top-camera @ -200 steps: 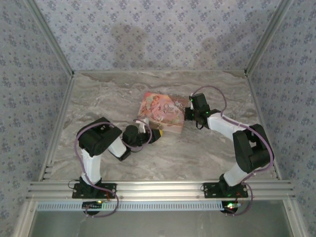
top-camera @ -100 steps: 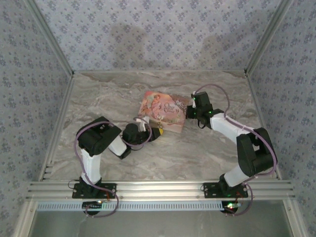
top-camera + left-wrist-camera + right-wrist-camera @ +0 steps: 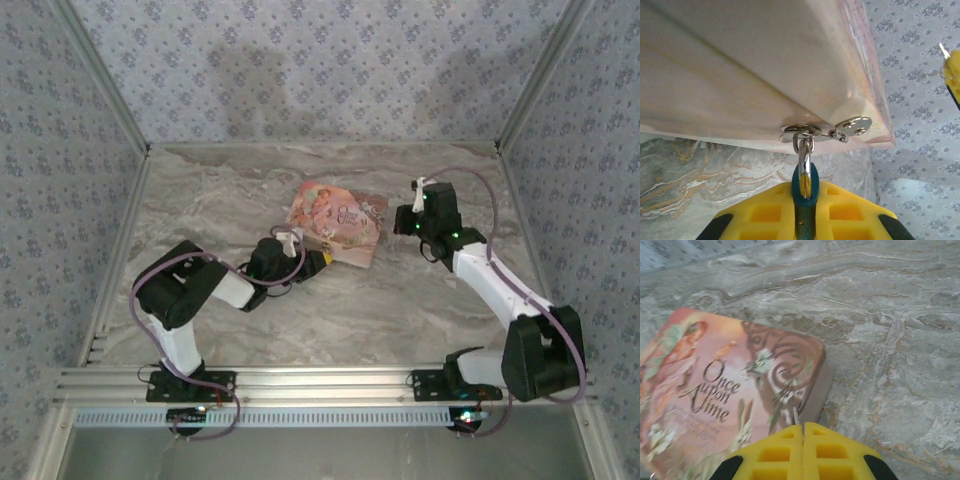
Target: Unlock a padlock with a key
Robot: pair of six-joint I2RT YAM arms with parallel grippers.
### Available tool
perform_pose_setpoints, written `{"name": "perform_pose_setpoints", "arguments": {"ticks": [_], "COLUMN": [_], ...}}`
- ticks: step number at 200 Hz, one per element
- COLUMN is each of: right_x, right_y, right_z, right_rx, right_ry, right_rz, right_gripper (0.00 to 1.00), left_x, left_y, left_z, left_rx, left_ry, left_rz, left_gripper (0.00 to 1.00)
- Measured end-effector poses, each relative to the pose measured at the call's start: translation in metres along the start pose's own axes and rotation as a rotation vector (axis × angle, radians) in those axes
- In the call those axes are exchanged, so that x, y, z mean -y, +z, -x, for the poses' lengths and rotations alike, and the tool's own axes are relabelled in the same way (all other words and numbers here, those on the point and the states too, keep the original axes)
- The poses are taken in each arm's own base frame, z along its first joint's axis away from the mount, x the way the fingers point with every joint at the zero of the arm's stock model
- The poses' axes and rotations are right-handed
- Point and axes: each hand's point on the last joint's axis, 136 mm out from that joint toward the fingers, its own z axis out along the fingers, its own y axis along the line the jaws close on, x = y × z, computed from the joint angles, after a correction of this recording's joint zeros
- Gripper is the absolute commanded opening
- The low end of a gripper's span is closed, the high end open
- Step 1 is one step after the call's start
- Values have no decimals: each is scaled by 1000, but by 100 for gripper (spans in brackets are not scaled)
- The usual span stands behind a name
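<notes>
Left claw [image 3: 805,202] clamps padlock [image 3: 804,181] at storybook [image 3: 740,65] clasp [image 3: 801,131]; right claw [image 3: 803,432] pinches key [image 3: 795,416]. Hold steady, feed key from two o'clock.

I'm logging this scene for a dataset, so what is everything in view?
book: 1, pink, middle of the table
padlock: 1, blue with silver loop, hooked through the book's clasp, in the left hand
key: 1, silvery tip, pinched by the right hand
table: 1, grey marble, under everything
walls: 3, blue-grey patterned, around the table
left hand: 1, yellow, shut on the padlock
right hand: 1, yellow, shut on the key
</notes>
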Motion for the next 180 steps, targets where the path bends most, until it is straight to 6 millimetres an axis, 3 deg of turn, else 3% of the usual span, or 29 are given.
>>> {"name": "perform_pose_setpoints", "arguments": {"ticks": [67, 103, 138, 180], "right_x": [-28, -44, -57, -59], "right_y": [-47, -64, -70, -68], "right_z": [-24, -23, -21, -36], "right_rx": [-11, 3, 3, -34], "right_ry": [106, 167, 197, 279], "right_rz": [294, 443, 535, 591], "right_gripper": [0, 0, 0, 0], "left_x": [10, 16, 15, 19], "left_y": [3, 4, -4, -2], "left_z": [-1, -2, -1, -17], "left_rx": [3, 39, 112, 134], "left_ry": [-74, -85, -94, -98], "left_rz": [15, 25, 50, 65], "left_gripper": [11, 10, 10, 10]}}
